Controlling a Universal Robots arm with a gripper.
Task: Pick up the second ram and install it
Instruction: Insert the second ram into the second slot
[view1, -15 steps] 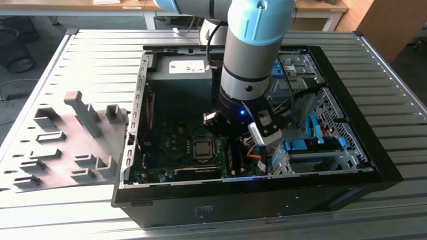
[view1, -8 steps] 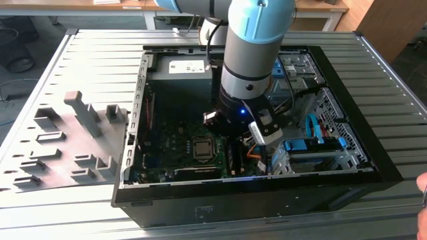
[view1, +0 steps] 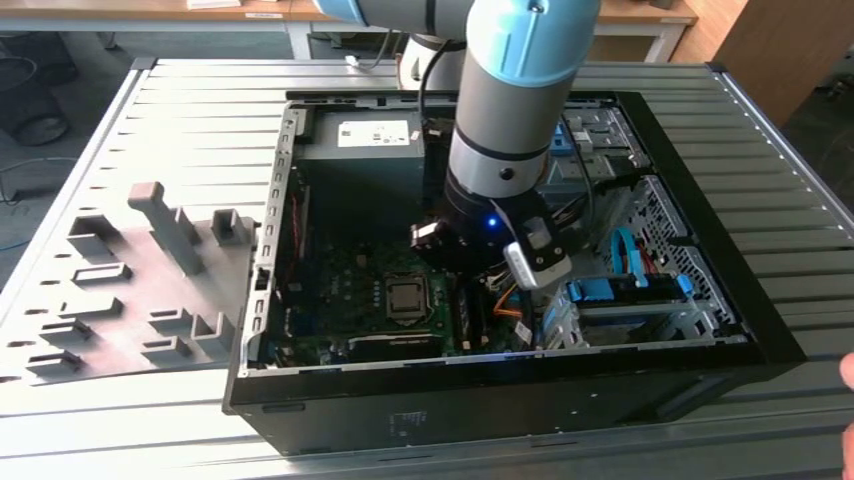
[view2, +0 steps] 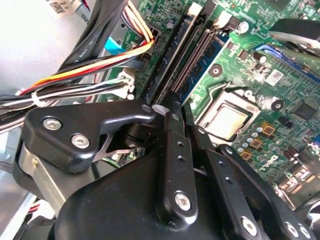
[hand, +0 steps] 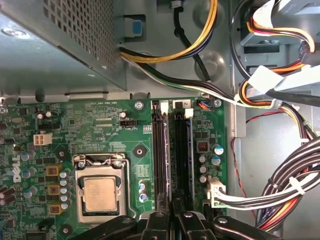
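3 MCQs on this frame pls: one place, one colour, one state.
1. Where is the gripper?
A over the grey tray
B inside the case, above the slots
C outside the case

2. Motherboard colour?
A red
B green
C black

3. CPU state?
A under a cooler
B uncovered in its socket
C lying outside the case

Key:
1 B, both wrist views look past the gripper onto the slots.
2 B, the board is green in every view.
3 B, its metal lid shows bare.

The gripper (view2: 177, 112) linkage hides the memory slots' (view2: 182, 60) near ends.
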